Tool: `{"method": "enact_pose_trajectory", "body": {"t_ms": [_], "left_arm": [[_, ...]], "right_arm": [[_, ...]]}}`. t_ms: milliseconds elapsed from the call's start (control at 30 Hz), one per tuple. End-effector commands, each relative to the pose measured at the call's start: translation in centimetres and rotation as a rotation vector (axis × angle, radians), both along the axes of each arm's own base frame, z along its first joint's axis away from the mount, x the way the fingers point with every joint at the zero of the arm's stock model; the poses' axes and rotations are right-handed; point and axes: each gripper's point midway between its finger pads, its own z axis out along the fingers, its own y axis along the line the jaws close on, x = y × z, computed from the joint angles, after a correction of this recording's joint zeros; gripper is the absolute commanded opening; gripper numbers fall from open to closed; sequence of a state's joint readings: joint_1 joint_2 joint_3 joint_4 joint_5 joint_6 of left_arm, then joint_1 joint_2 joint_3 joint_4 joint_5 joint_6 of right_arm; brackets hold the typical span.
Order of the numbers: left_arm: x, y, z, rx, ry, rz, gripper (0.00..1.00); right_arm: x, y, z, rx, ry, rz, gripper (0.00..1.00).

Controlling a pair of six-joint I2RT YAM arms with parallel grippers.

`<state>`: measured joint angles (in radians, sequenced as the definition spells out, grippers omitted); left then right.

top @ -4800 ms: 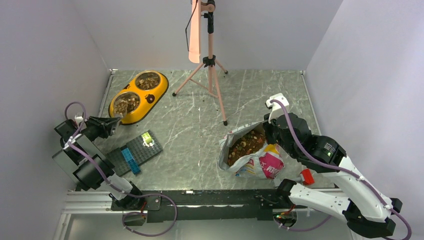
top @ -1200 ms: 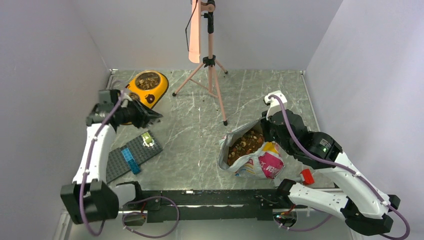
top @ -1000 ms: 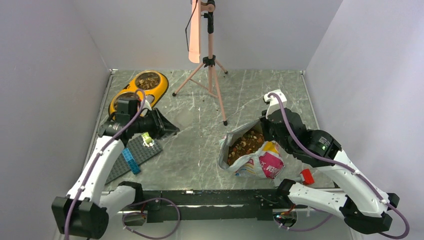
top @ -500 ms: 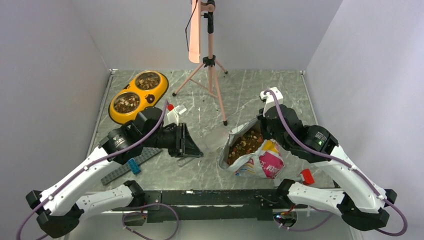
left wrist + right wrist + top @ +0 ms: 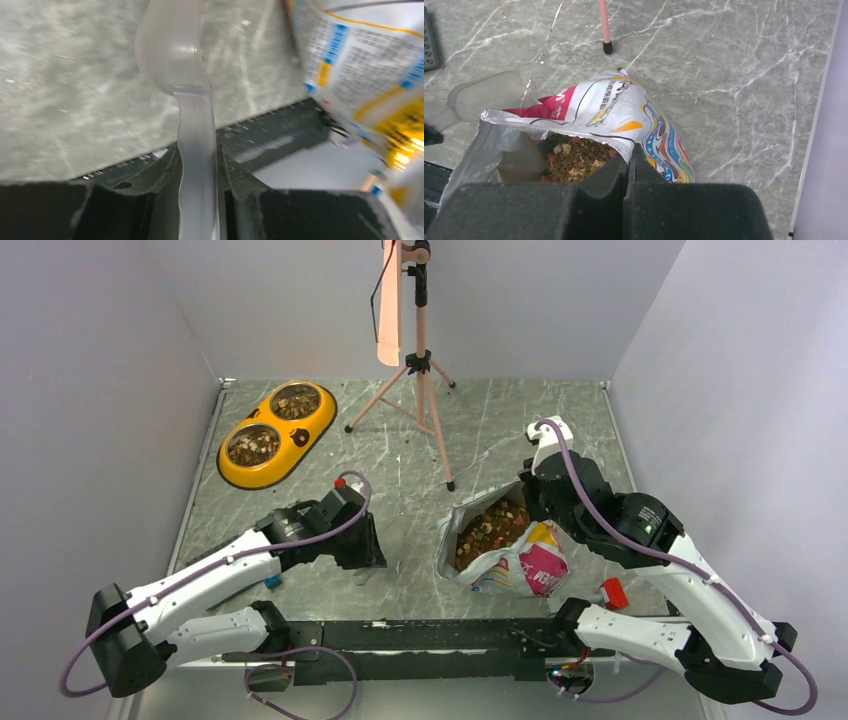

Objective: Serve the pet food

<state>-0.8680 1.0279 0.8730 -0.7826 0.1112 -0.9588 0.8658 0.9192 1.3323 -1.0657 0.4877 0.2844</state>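
L arm [image 5: 220,570] lies low across the table [image 5: 500,430], wrist tipped down. L gripper [image 5: 362,550] fingers are part-closed on the handle of a clear scoop [image 5: 172,50], its bowl aimed at 1 o'clock, away from the front rail [image 5: 420,635]. R arm [image 5: 640,525] arches over, R gripper [image 5: 629,162] pinched tight on the bag [image 5: 525,565] rim at its 1 o'clock. The pet food [image 5: 488,528] sits in the bag, w/ more in the yellow dish [image 5: 300,435] at 10 o'clock. Bare marble btwn scoop and bag. Vs half a sec ago, L gripper has pulled back from the bag toward 7 o'clock; R is unchanged.
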Motion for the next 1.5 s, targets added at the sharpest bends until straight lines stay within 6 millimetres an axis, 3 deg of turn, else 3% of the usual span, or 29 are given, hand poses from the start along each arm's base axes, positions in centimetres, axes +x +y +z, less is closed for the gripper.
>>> {"method": "enact_pose_trajectory", "body": {"t_ms": [0, 133, 267, 367, 467, 633, 700, 867, 1000, 1100, 1300, 1367, 1467], "left_arm": [[4.1, 1.3, -2.2, 0.089, -0.224, 0.061, 0.00], [4.5, 2.8, -5.7, 0.141, -0.199, 0.115, 0.00], [3.4, 4.7, -9.3, 0.199, -0.066, 0.160, 0.03], [2.1, 6.3, -11.1, 0.248, 0.031, 0.203, 0.35], [1.4, 7.1, -10.9, 0.267, 0.063, 0.228, 0.58], [1.9, 7.9, -7.5, 0.258, -0.009, 0.245, 0.79], [2.6, 6.2, -4.9, 0.177, -0.076, 0.171, 0.80], [2.5, -1.6, 3.5, -0.136, -0.252, -0.121, 0.75], [2.1, -7.4, 9.4, -0.242, -0.335, -0.226, 0.90], [2.6, -10.1, 10.1, -0.174, -0.350, -0.223, 0.95], [3.3, -14.3, 10.0, -0.129, -0.334, -0.284, 0.91], [3.2, -14.5, 9.0, -0.085, -0.284, -0.275, 0.78], [4.3, -12.6, 6.5, 0.116, -0.218, -0.201, 0.44]], "right_arm": [[0.8, 0.3, 5.8, 0.208, -0.165, -0.040, 0.00], [0.6, 0.0, 5.6, 0.201, -0.162, -0.048, 0.00], [0.5, 0.0, 5.5, 0.195, -0.156, -0.042, 0.00], [0.5, 0.3, 5.3, 0.187, -0.149, -0.028, 0.00], [0.6, 0.6, 5.2, 0.182, -0.148, -0.014, 0.00], [0.8, 1.3, 5.1, 0.175, -0.147, 0.017, 0.00], [0.9, 1.7, 5.0, 0.171, -0.143, 0.031, 0.00], [0.9, 2.2, 4.7, 0.156, -0.138, 0.067, 0.00], [0.6, 2.5, 4.6, 0.143, -0.131, 0.100, 0.00], [0.4, 2.4, 4.6, 0.138, -0.125, 0.110, 0.00], [-0.1, 2.4, 4.5, 0.133, -0.105, 0.131, 0.00], [-0.3, 2.3, 4.2, 0.117, -0.087, 0.137, 0.00], [-0.5, 2.1, 3.2, 0.081, -0.046, 0.136, 0.01]]}}
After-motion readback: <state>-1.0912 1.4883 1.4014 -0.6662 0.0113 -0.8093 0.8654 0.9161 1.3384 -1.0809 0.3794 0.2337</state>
